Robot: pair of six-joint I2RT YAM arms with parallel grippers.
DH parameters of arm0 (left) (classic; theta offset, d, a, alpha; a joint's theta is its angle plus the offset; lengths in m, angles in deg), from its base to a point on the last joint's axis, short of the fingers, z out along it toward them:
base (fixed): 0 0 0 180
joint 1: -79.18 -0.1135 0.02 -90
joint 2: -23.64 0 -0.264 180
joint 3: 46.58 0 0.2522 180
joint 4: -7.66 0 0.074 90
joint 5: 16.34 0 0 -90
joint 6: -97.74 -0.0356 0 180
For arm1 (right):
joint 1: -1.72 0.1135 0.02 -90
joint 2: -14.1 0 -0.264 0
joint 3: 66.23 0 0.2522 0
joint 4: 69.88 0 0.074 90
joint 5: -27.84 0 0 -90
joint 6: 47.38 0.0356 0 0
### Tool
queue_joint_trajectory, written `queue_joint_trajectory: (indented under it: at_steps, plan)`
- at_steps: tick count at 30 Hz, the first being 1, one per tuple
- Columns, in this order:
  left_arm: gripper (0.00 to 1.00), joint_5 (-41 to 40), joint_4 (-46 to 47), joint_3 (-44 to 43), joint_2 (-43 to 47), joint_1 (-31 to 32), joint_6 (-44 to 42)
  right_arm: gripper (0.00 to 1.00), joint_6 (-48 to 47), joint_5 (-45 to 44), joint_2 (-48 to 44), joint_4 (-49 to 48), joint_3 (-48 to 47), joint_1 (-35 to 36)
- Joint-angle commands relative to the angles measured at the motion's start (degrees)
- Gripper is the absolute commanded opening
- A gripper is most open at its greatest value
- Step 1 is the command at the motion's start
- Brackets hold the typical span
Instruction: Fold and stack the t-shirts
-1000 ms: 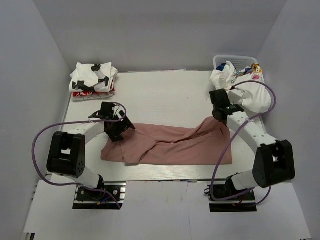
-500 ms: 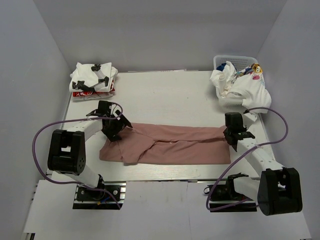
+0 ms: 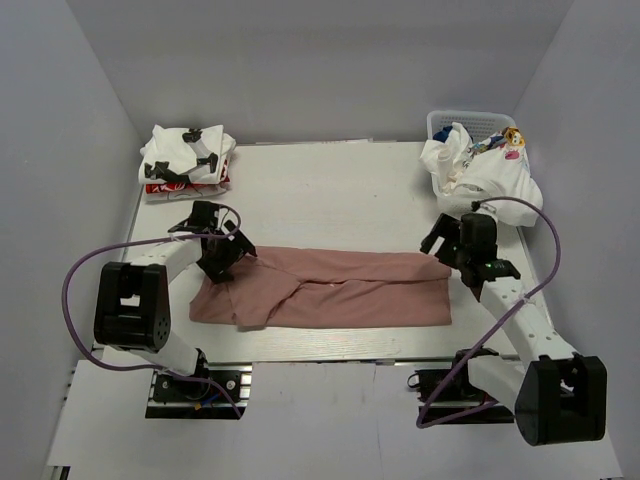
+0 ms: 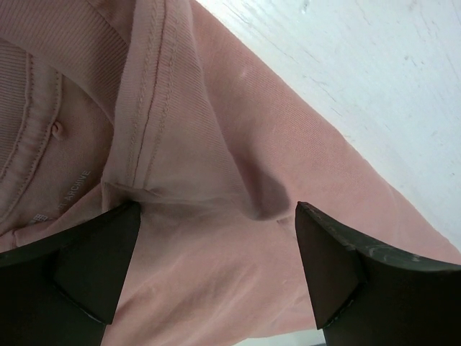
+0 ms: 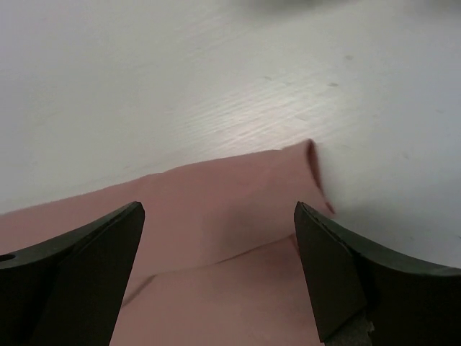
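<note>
A dusty-pink t-shirt lies folded lengthwise in a long strip across the near half of the table. My left gripper stands open over its left end, close to the collar seam, holding nothing. At the strip's right end hovers my right gripper, open too, with the pink cloth lying flat between its fingers and its corner just ahead. Folded white t-shirts are stacked at the back left.
A white mesh basket at the back right holds crumpled white t-shirts that spill over its front onto the table. Grey walls close in the left, back and right sides.
My right gripper carried the shirt's raised right end toward me, lowered it flat and opened, letting it go. The strip now lies straight. My left gripper stayed open and shifted slightly left.
</note>
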Motion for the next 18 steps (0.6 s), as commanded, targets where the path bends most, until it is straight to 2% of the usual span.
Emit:
queue_joint_trajectory:
  at_steps: [1, 4, 7, 12, 15, 18]
  plan:
    - [1.0, -9.71, -5.26, 2.28, -1.6, -1.17, -3.31, 0.9, -5.37, 8.46, -1.43, -2.56, -3.16, 2.76]
    - [1.0, -9.71, -5.26, 1.76, -1.6, -1.17, -3.31, 0.9, -5.46, 9.08, 2.06, -2.56, -3.51, 5.49]
    - [1.0, -9.71, -5.26, 1.23, -2.65, -1.17, -3.31, 0.9, -5.55, 13.28, 7.33, -4.49, -3.42, 7.69]
    - [1.0, -10.85, -5.78, -2.81, -6.69, -1.17, -3.83, 0.9, -3.18, 10.57, 15.34, -5.64, -3.68, 7.78]
    - [1.0, -8.4, -4.03, -9.39, -13.43, -1.17, -4.45, 0.9, -3.7, 12.06, 18.61, -1.87, -5.18, 8.04]
    - [1.0, -6.73, -3.41, -20.89, -21.52, 0.32, -5.5, 0.9, -2.04, 13.21, 18.35, 2.08, -2.21, 8.74]
